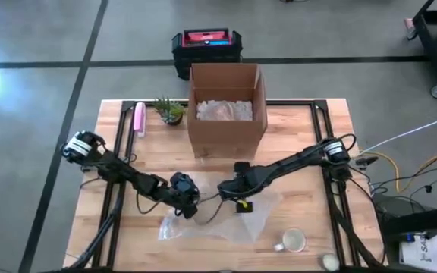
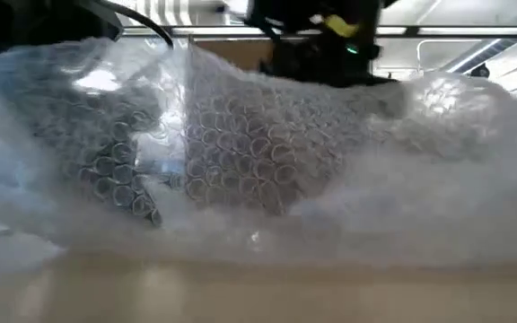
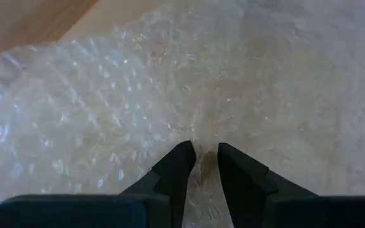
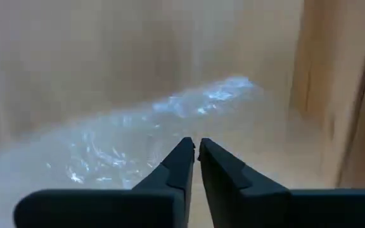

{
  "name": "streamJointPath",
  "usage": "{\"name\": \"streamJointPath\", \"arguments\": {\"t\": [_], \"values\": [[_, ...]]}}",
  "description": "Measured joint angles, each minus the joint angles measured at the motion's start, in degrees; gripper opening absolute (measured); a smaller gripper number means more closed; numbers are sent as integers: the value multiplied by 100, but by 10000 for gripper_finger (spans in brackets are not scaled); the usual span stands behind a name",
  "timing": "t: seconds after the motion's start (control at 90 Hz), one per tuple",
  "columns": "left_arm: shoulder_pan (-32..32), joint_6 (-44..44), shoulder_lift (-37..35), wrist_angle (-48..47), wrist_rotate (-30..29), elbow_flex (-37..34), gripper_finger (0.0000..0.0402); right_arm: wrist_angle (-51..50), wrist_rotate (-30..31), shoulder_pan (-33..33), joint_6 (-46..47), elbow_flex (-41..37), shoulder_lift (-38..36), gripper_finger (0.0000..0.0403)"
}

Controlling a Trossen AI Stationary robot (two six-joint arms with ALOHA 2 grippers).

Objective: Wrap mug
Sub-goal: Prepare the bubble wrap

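From above, both arms are reaching in toward the middle of the worktop (image 1: pixel 294 129). The left arm is coming in low from the left edge, bent at the elbow, with the left pincer (image 1: pixel 189 206) sitting on the near-left corner of the sheet of bubble wrap (image 1: pixel 226 220). The right arm is stretching diagonally from the right side, and the right pincer (image 1: pixel 240 203) is hanging over the sheet's far edge, just beside the left one. The mug (image 1: pixel 292 241) is sitting by itself on the wood, off the wrap's right corner, near the front edge, nobody touching it. Behind everything a cardboard box (image 1: pixel 227 106) is standing open, with a little plant (image 1: pixel 170 111) and a pink thing (image 1: pixel 139 119) to its left.

Down at table height it's basically all bubble wrap (image 2: pixel 240 152), bunched up and filling the shot, with dark arm parts poking in along the top.

On the left wrist camera, the left pincer (image 3: pixel 206 157) is pointing down at the bubble wrap (image 3: pixel 170 95), fingers narrowly parted with the film bunching up between the tips, so it looks like it's pinching the sheet.

On the right wrist camera, the right pincer (image 4: pixel 198 147) is nearly closed, tips almost touching, right over the edge of the bubble wrap (image 4: pixel 170 126). Can't honestly tell if any film is caught in there.
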Motion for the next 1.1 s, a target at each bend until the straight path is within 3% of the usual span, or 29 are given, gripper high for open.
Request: {"name": "streamJointPath", "arguments": {"t": [0.233, 0.444, 0.622, 0.767, 0.844, 1.1], "values": [[0, -170, -7, -127, 52, -31, 75, -1582, -15, 546, 1147, -897, -696, 1], [0, -212, -9, -151, 77, -36, 75, -1596, 2, 1254, 2479, -1539, -2005, 2], [15, -275, -31, -153, 94, -44, 75, -436, -184, 2053, 2955, -1904, -3155, 3], [45, -277, -61, -88, 87, -50, 75, 1079, 1013, 2183, 2530, -2116, -3771, 2], [69, -277, -83, -54, 96, -55, 75, 1945, 1274, 1953, 1937, -2320, -3821, 2], [100, -135, -122, -20, 103, -62, 75, 3459, -34, 632, 892, -2778, -2667, 2]]}}
